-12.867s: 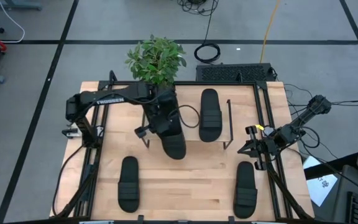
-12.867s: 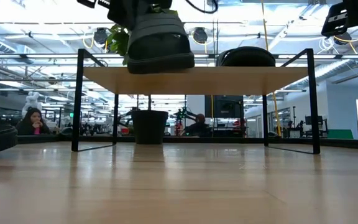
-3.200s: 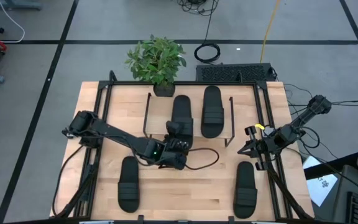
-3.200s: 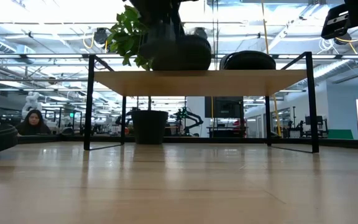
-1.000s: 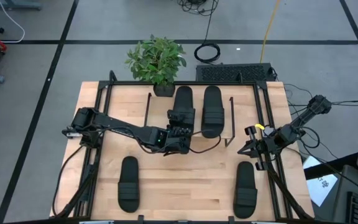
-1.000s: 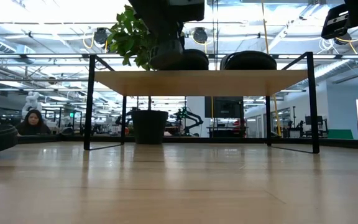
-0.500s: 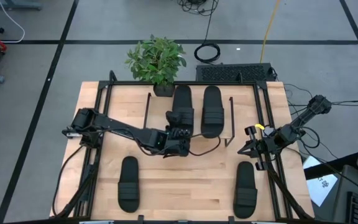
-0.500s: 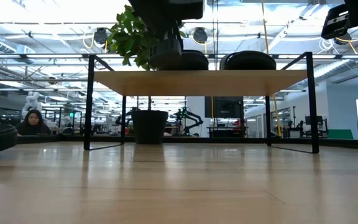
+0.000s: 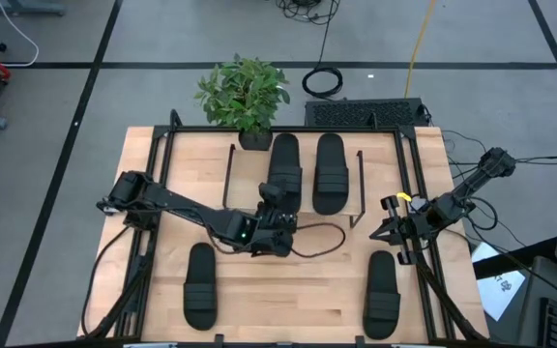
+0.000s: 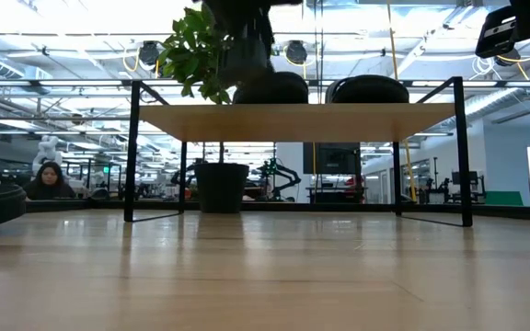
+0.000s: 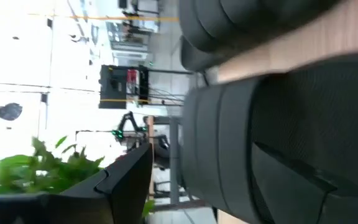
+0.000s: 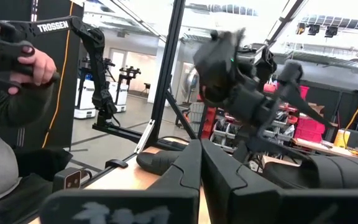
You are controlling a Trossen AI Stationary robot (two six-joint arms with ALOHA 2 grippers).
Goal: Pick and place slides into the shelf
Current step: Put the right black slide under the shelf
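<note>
A potted plant stands at the far edge of the table, just behind the shelf, and a black mat and a coiled cable lie on the floor beyond it. In the right wrist view a black arm in the room bears the word "TROSSEN", and a person's hand grips a handle nearby. Two slides lie side by side on the shelf top: the left one and the right one. Two more rest on the table, one at front left and one at front right. The left gripper sits at the near end of the left shelf slide with its fingers spread and holding nothing. The right gripper waits at the table's right edge, fingers closed together and empty.
</note>
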